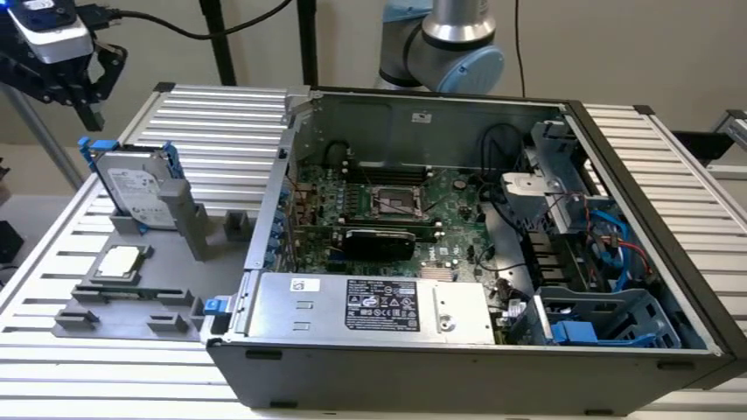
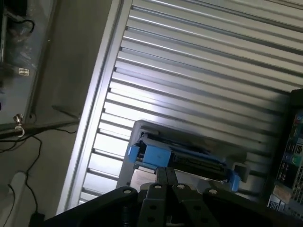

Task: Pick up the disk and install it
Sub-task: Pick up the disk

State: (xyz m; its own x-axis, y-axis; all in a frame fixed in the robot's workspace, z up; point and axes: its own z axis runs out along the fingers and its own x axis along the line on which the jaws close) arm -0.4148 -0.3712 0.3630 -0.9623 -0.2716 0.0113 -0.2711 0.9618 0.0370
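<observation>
Hovering at upper left of the exterior frame, gripper (image 1: 82, 101) is above the disk (image 1: 131, 185), clear of it. Fingers (image 2: 161, 177) together, holding nothing. Disk stands upright in grey holder (image 1: 187, 229) on bench (image 1: 222, 114), left of open case (image 1: 467, 376).

Slatted table (image 1: 222, 114): computer case (image 1: 467, 372), grey fixture (image 1: 164, 273).
</observation>
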